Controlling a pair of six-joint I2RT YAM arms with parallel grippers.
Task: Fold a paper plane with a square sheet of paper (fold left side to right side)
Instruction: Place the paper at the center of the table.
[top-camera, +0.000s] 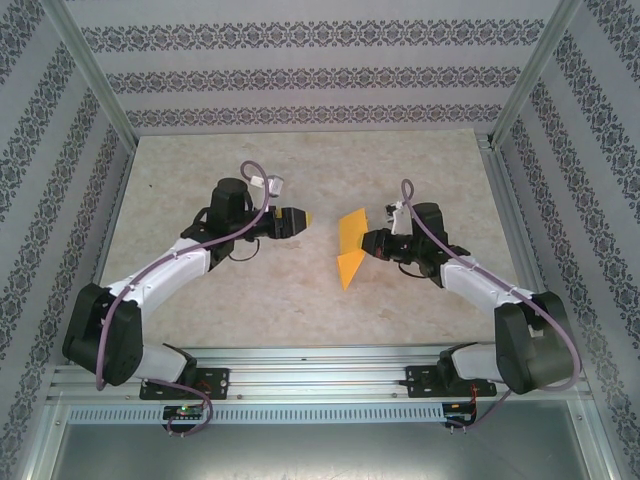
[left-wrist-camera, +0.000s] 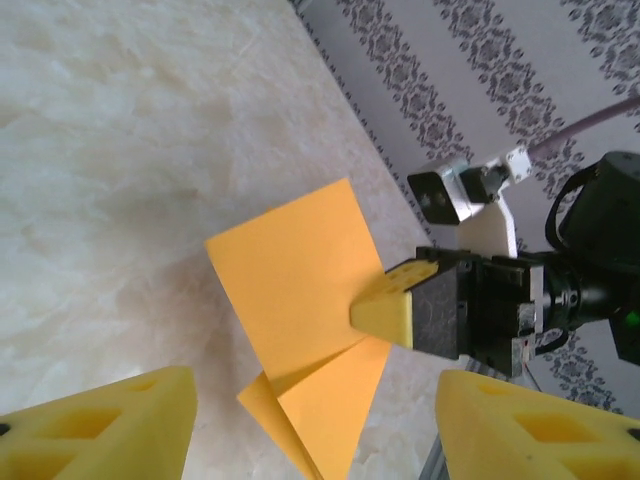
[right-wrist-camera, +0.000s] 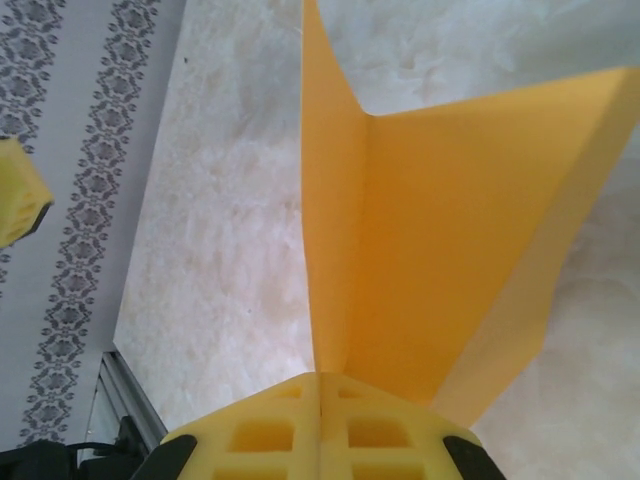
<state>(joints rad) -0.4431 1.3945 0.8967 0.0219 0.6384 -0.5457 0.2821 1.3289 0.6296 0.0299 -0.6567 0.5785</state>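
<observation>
Quick notes from us on how this thing handles. The sheet of paper (top-camera: 350, 238) is already partly folded and sits just toward 3 o'clock from the middle of the table (top-camera: 250, 290). One flap stands up and a pointed tip trails toward 6 o'clock in the top view. The right gripper (right-wrist-camera: 320, 395) is pinched shut on the sheet's 3 o'clock edge, with its yellow pads meeting right over a crease. The left gripper (top-camera: 298, 217) hangs at 9 o'clock from the sheet, well apart from it, jaws spread and holding nothing.

It's thin and basically weightless, so we reckon lifting is the easy part. The bother is that it's floppy: the unheld flaps splay wherever they like, and one pinch point lets the whole thing swing. It's also smooth, so a light grip could slip, while a hard tug may tear it or leave a stray crease.

We'd grab it on a doubled edge near a fold, where it's stiffest, and keep a second hold on the opposite side.
</observation>
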